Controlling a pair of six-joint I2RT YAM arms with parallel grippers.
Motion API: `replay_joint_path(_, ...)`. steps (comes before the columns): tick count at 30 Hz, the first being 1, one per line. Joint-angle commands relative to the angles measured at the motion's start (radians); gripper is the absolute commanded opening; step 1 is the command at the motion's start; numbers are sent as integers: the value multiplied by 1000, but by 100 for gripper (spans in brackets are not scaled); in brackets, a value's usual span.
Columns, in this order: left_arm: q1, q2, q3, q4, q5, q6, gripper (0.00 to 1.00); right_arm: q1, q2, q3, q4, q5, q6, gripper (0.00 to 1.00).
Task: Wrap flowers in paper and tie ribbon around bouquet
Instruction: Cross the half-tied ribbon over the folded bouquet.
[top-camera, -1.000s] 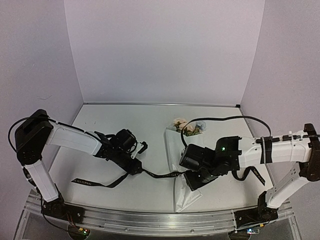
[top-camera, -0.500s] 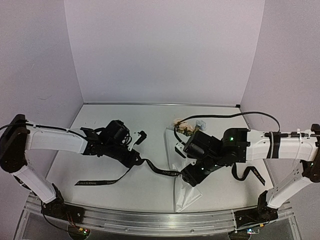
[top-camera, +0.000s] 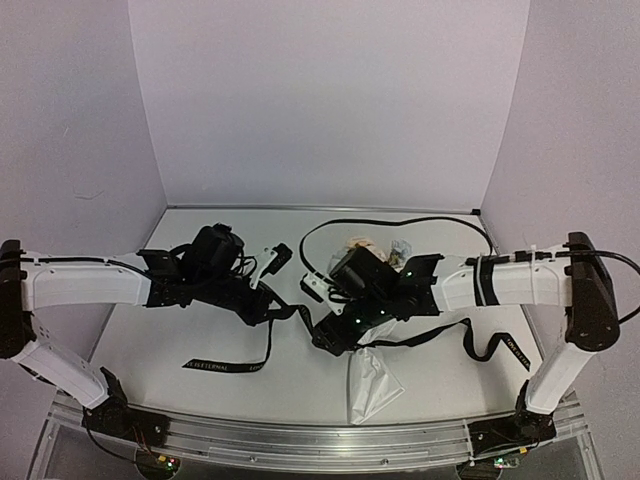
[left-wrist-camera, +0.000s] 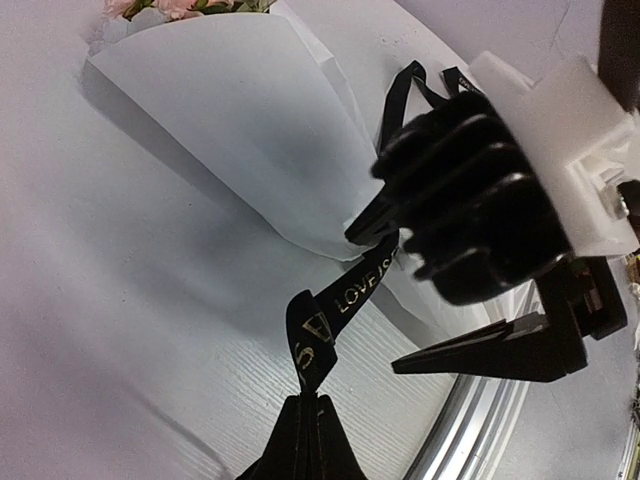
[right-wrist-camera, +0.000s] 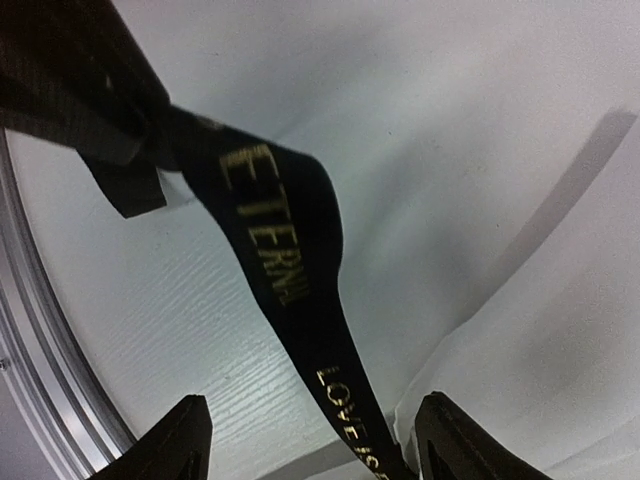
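Top external view showed a white bench (top-camera: 150, 335) carrying everything, with the left arm (top-camera: 85, 283) reaching in from the left and the right arm (top-camera: 520, 285) from the right, their ends close together near the middle. A black cable (top-camera: 400, 220) looped over the far side of the right arm.

The bouquet (top-camera: 372, 378) lay on the bench under the right arm, the point of its white paper (left-wrist-camera: 250, 130) cone towards the near edge. The flowers (top-camera: 362, 243) poked out of the far, open end, mostly hidden by the arm in that view. The left wrist view caught only a strip of pink bloom and green leaf (left-wrist-camera: 170, 8) at the cone's mouth.

The ribbon (top-camera: 228, 364) lay partly on the bench left of the bouquet, rose to the left pincer (top-camera: 280, 312), then ran across to the cone. Another stretch trailed on the bench to the right, beneath the right arm. Its pale lettering read clearly in both wrist views.

The left pincer (left-wrist-camera: 305, 440) was pressed together, pinching the ribbon between its tips above the bench. The right pincer (right-wrist-camera: 315, 405) stood spread just beside the cone. The ribbon (right-wrist-camera: 290, 260) passed through the gap between its fingers (right-wrist-camera: 190, 440) without being clamped.
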Motion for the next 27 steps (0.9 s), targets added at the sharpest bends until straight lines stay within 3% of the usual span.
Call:
replay_joint_path(1, -5, -40, 36, 30, 29, -12, 0, 0, 36, 74, 111, -31, 6, 69)
replay_joint_path(7, -5, -60, 28, 38, 15, -23, 0, 0, 73, 68, 147, 18, 27, 63)
replay_joint_path(11, -5, -62, 26, 37, 13, -25, 0, 0, 88, 73, 155, 53, 35, 53)
replay_joint_path(17, -5, -48, 16, 35, 0, -20, 0, 0, 51, 52, 156, 101, 45, 14)
replay_joint_path(20, -8, -14, 32, 34, 7, -11, 0, 0, -17, -2, 156, 149, 49, 1)
replay_joint_path(27, -66, 110, 131, 59, 4, 37, 0, 1, -206, -176, 148, 214, 85, 0)
